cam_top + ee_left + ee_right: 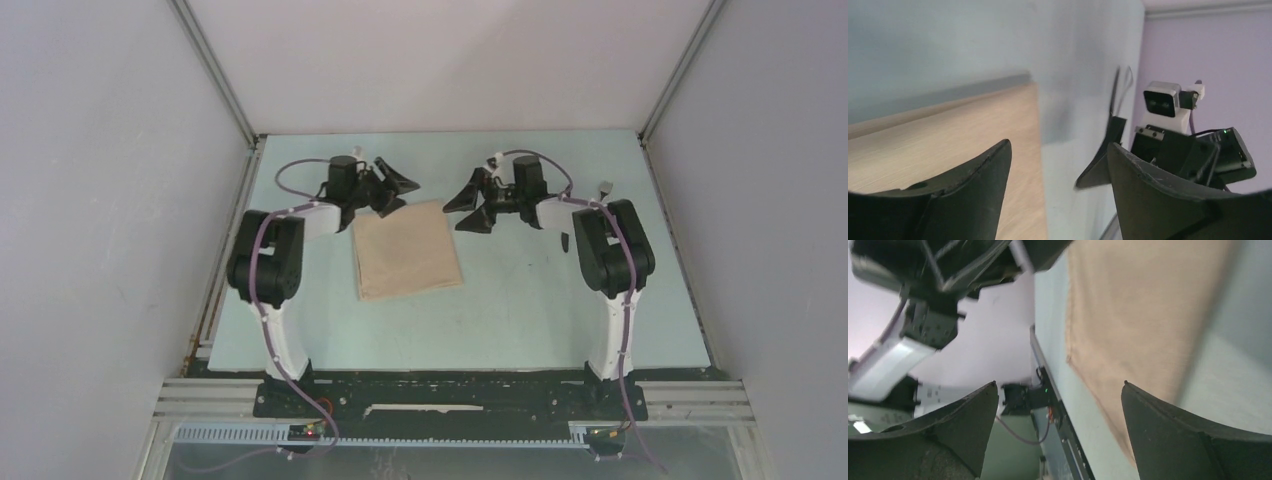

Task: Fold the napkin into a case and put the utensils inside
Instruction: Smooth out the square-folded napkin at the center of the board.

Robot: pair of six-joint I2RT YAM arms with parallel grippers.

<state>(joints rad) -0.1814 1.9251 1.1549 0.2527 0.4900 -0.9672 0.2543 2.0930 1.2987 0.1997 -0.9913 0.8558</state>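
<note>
The plain beige-tan cloth napkin (407,250) lay flat on the pale blue-green worktop (520,310), left of its middle. The black two-finger left gripper (398,197) hung over the napkin's far left corner, jaws apart with nothing between them. The black two-finger right gripper (452,217) hung just right of the napkin's far right corner, jaws apart and turned toward the cloth.
</note>
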